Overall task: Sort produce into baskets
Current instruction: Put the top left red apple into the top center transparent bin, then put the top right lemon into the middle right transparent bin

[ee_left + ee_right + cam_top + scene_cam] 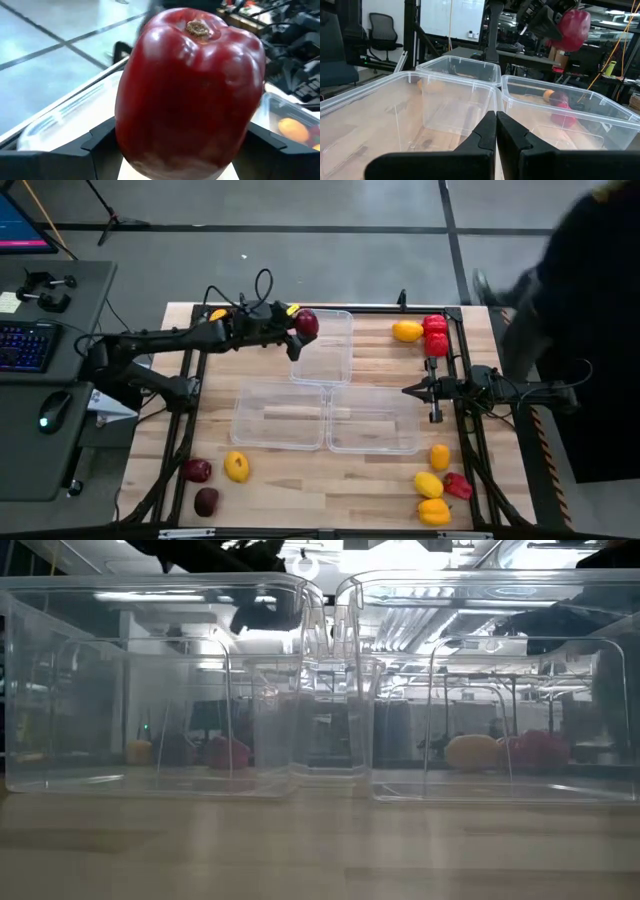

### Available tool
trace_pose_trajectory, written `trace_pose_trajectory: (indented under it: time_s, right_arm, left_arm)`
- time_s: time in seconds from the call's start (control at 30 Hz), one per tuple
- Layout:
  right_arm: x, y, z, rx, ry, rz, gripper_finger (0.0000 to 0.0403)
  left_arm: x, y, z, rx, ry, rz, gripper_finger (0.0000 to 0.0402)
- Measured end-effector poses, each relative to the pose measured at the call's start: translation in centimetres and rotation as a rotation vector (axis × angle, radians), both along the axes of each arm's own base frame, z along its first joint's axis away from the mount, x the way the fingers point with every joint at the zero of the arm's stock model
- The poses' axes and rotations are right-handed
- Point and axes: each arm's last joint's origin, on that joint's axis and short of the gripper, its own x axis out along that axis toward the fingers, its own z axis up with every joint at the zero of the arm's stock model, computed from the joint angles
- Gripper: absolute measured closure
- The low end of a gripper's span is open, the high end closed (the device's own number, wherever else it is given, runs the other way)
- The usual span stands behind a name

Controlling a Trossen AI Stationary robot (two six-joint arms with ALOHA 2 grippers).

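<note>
My left gripper point(298, 326) reaches in from the table's left and holds a dark maroon piece of produce point(307, 323) above the far left corner of the far clear tub point(335, 355). The piece fills the left wrist view point(190, 90) and also shows in the right wrist view point(572, 27). Two more clear tubs stand side by side nearer, the left one point(262, 425) and the right one point(390, 442). My right gripper point(408, 390) is shut and empty at the right tub's right side point(496, 131). My left gripper pinches the maroon piece between its two fingers, one finger point(102, 137) on each opposite side of its lower half point(135, 145). The fingers come roughly level from the table's left. The piece is lifted clear above the tub's rim, its stem end point(198, 27) away from the gripper.
Yellow point(407, 331) and red pieces point(436, 335) lie at the far right. Two maroon pieces point(196, 470) and a yellow one point(237, 467) lie near left. Several yellow, orange and red pieces point(434, 485) lie near right. A person in dark clothes point(590, 300) stands beyond the right edge.
</note>
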Motion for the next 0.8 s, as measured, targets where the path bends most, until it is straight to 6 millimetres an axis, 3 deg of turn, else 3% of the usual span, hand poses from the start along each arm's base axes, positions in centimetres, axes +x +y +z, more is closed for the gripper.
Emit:
trace_pose_trajectory:
  time_s: [0.17,0.4,0.7,0.8]
  right_arm:
    - [0.0,0.0,0.0,0.0,0.0,0.0,0.0402]
    - [0.0,0.0,0.0,0.0,0.0,0.0,0.0402]
    - [0.0,0.0,0.0,0.0,0.004,0.0,0.0402]
    - [0.0,-0.3,0.0,0.004,0.002,-0.115,0.0402]
  left_arm:
    - [1.3,0.4,-0.5,-0.011,0.017,-0.016,0.0079]
    - [2.8,0.9,1.9,0.101,0.055,-0.075,0.0008]
    - [1.3,0.6,5.4,0.081,-0.007,-0.004,0.0005]
    - [0.8,0.5,6.0,0.051,-0.043,0.035,0.0005]
